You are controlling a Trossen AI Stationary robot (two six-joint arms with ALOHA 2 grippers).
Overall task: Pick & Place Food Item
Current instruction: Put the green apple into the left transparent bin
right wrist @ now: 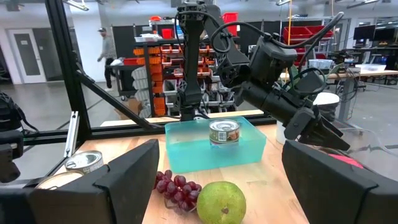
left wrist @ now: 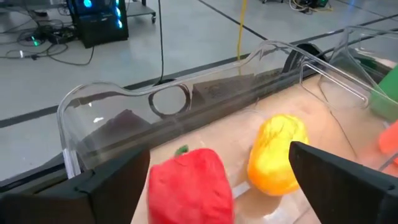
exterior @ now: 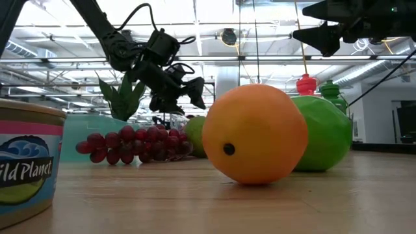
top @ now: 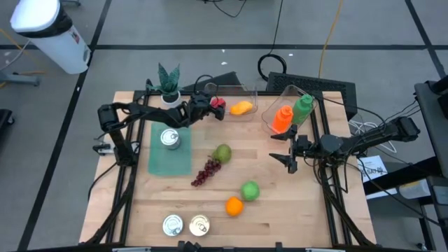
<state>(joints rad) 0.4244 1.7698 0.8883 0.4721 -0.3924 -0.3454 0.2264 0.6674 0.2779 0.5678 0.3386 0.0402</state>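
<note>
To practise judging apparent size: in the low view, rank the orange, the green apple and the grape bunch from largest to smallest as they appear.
1. Orange, though it is nearest the camera.
2 and 3. Grape bunch and green apple: too alike to rank, as the orange hides part of the apple.

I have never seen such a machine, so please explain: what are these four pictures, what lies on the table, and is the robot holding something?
It is a robot with two dark arms at a wooden table. One picture looks down from above, one looks level across the table top, and two come from cameras on the arms' wrists.

The left gripper is at the far side, open over a clear container, with a red pepper between its fingers and a yellow fruit beside it. Whether the pepper rests on the container floor is unclear. The right gripper hangs open and holds nothing.

On the table lie grapes, a pear, a green apple, an orange, cans and a small plant.
</note>
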